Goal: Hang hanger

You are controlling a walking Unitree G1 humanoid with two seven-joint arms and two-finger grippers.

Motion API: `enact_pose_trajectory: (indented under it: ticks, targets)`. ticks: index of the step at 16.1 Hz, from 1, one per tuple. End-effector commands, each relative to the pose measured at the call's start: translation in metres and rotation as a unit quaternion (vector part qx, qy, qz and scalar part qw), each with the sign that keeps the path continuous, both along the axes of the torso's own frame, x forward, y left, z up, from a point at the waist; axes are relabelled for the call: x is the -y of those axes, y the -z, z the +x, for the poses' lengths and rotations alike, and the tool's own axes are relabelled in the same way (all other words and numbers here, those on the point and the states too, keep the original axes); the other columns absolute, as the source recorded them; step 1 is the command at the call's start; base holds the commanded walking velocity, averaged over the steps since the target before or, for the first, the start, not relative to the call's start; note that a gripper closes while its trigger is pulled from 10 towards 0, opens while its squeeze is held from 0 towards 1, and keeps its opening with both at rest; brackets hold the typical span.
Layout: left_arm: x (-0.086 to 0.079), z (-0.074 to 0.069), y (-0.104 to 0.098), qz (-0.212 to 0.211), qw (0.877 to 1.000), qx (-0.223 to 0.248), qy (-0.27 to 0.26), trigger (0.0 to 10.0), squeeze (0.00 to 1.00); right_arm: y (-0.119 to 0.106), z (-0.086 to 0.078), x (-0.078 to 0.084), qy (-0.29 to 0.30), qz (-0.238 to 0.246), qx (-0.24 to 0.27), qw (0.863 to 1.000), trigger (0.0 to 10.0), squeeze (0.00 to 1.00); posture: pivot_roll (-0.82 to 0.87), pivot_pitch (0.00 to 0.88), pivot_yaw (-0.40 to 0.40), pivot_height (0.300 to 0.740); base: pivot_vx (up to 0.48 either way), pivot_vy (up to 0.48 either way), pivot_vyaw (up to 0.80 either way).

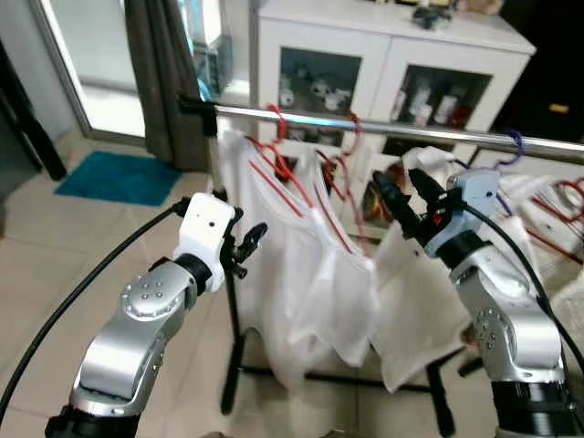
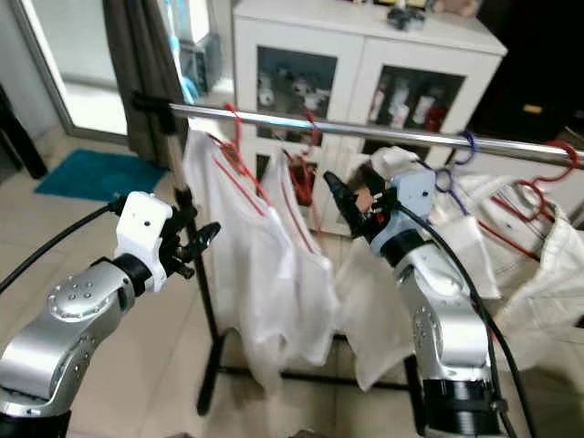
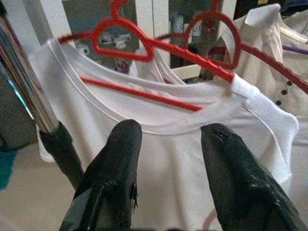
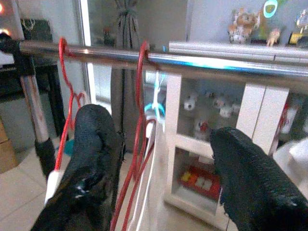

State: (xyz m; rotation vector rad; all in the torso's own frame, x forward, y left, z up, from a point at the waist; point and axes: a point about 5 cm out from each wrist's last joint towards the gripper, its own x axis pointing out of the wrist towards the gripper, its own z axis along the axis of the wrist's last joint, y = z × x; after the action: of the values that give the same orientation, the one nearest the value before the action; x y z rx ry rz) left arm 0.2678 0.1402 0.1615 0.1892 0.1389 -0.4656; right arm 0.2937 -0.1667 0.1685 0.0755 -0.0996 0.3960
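A metal rail [image 1: 383, 128] runs across in front of me at chest height. Two red hangers [image 1: 285, 175] hook over it near its left end, each carrying a white shirt [image 1: 306, 274]. My left gripper [image 1: 248, 245] hovers just left of the first shirt, open, its fingers [image 3: 120, 144] level with the collar and holding nothing. My right gripper [image 1: 400, 190] is raised just below the rail, right of the second red hook [image 4: 142, 62]. It is open and empty, pointing at the hooks.
Further right on the rail hang a purple hanger [image 1: 514, 146], another red hanger [image 2: 546, 170] and more white garments. Behind stand a white glass-door cabinet [image 1: 392, 50] and a dark curtain [image 1: 160, 73]. The rack's black foot [image 1: 233, 365] rests on tiled floor near a blue mat [image 1: 119, 178].
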Motion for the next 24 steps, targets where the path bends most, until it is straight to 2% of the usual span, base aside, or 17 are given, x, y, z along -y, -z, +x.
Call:
enact_pose_trajectory:
  ticks: [1,6,8,11,14,17,19,21,22,23,24]
  targets:
    - [-0.001,0.001,0.000,0.005,1.000,0.004,-0.001,10.0,0.00,-0.008,-0.002,-0.005,-0.005,0.003,0.009,1.000,10.0,1.00,-0.07,0.000,-0.042,0.719,0.000,-0.394,0.00]
    - [-0.002,0.004,-0.001,0.013,1.000,0.007,0.003,10.0,0.00,-0.013,0.002,0.000,0.008,0.001,0.010,1.000,10.0,1.00,-0.07,0.000,-0.043,0.719,0.000,-0.380,0.00]
    - [-0.002,0.004,0.000,0.007,1.000,0.005,0.001,10.0,0.00,-0.011,0.006,0.002,0.028,-0.015,-0.002,0.999,10.0,1.00,-0.07,0.000,-0.050,0.719,0.000,0.000,0.00]
    - [0.006,-0.004,0.001,0.016,0.998,0.007,0.059,10.0,0.00,-0.006,0.023,0.007,0.078,-0.023,-0.038,0.996,10.0,1.00,-0.06,0.000,-0.062,0.719,0.000,0.000,0.00]
    - [0.006,-0.005,0.001,0.024,0.997,0.008,0.067,10.0,0.00,-0.005,0.035,0.004,0.077,-0.040,-0.052,0.995,10.0,1.00,-0.04,0.000,-0.072,0.719,0.000,0.000,0.00]
    - [0.004,-0.003,0.000,0.027,0.997,0.010,0.070,10.0,0.00,0.000,0.043,0.002,0.078,-0.038,-0.075,0.993,10.0,1.00,-0.03,0.000,-0.080,0.719,0.000,0.000,0.00]
    - [0.005,-0.003,-0.002,0.028,0.996,0.012,0.082,10.0,0.00,0.007,0.058,0.005,0.110,-0.062,-0.105,0.986,10.0,1.00,-0.03,0.000,-0.073,0.719,0.000,0.000,0.00]
    - [0.005,-0.003,-0.004,0.033,0.995,0.012,0.097,10.0,0.00,0.005,0.077,0.015,0.159,-0.056,-0.138,0.976,10.0,1.00,-0.04,0.000,-0.062,0.719,0.000,0.000,0.00]
    - [0.004,-0.003,-0.005,0.036,0.994,0.012,0.102,10.0,0.00,0.001,0.084,0.019,0.172,-0.051,-0.141,0.974,10.0,0.86,-0.04,0.000,-0.056,0.719,0.000,0.000,0.00]
    - [0.004,-0.003,-0.006,0.039,0.993,0.011,0.106,10.0,0.00,-0.001,0.090,0.019,0.167,-0.055,-0.149,0.973,10.0,0.00,-0.03,0.000,-0.055,0.719,0.000,0.000,0.00]
    - [0.003,-0.003,-0.007,0.042,0.993,0.011,0.112,10.0,0.00,-0.002,0.095,0.018,0.160,-0.068,-0.160,0.972,10.0,0.00,-0.03,0.000,-0.055,0.719,0.000,0.000,0.00]
